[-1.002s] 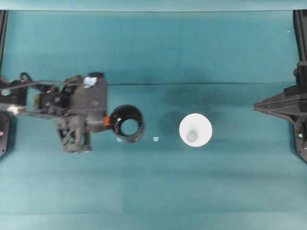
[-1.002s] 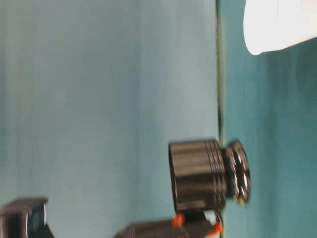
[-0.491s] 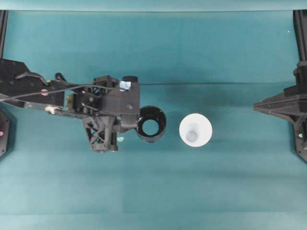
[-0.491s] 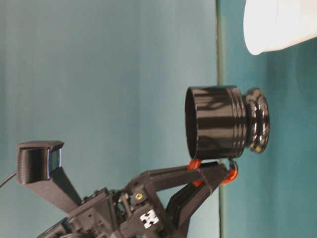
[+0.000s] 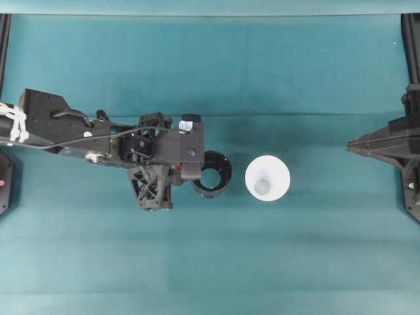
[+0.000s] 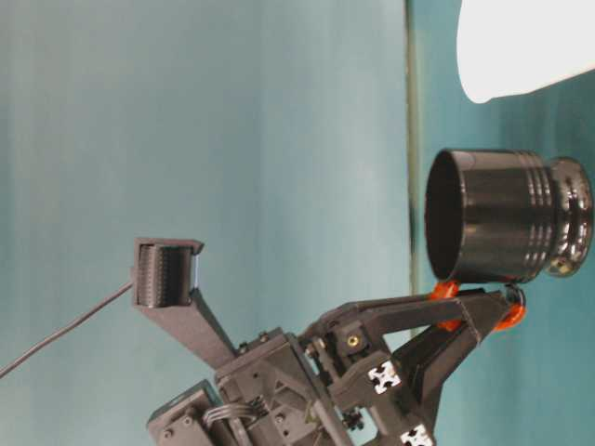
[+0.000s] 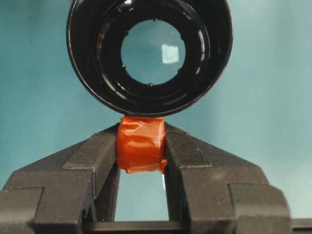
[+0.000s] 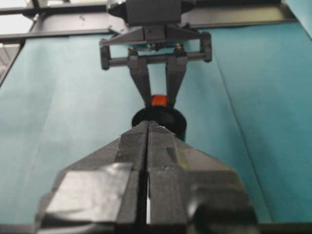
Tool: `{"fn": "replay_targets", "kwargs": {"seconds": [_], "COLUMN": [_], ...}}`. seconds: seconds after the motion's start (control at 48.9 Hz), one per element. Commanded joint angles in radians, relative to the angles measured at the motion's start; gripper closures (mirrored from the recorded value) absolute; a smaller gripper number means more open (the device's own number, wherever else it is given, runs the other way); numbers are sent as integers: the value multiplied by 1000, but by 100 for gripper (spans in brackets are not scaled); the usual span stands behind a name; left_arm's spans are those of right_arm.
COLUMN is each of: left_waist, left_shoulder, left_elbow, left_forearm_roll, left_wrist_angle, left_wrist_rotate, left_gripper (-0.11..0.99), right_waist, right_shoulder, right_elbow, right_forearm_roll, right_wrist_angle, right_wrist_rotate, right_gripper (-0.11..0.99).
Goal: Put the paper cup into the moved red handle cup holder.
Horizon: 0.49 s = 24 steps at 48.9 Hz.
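Observation:
The red handle cup holder is a glossy black cup standing upright, just left of the white paper cup, with a narrow gap between them. My left gripper is shut on its red handle, one finger on each side. At table level the holder is low over the table beside the paper cup; I cannot tell if it touches down. My right gripper rests shut at the far right, well away from both cups. Past its fingertips I see the holder.
A teal cloth covers the table. Black frame posts stand at the left and right edges. The left arm stretches in from the left across the middle band of the table.
The left gripper has carried the holder rightward, close to the paper cup, and lowered it toward the table. The paper cup and the right arm have stayed put.

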Motion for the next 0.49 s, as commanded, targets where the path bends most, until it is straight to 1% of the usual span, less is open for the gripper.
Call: {"fn": "replay_targets", "kwargs": {"seconds": [0.0,0.225,0.245,0.368,0.45,0.47], "left_waist": [-2,-2,-3,-6,-6,-5], "left_shoulder": [2,26,31,44,55,55], "left_elbow": [-9,9,11,20,21,21], "left_forearm_roll": [3,2,3,2,3,2], "left_wrist_angle": [-14,-48,-52,-81,-89,-89], "left_wrist_rotate": [-2,-3,-3,-5,-5,-5], "left_gripper": [59,59,59,59,59,59], "right_waist": [-2,-2,-2,-2,-2,-2], "right_shoulder": [8,8,8,6,8,8], "right_elbow": [-8,-8,-8,-8,-8,-8], "right_forearm_roll": [2,2,2,2,2,2], "right_wrist_angle": [-5,-5,-5,-5,-6,-5], "right_wrist_rotate": [5,5,5,5,5,5], "right_gripper": [98,98,98,98,98,98]}}
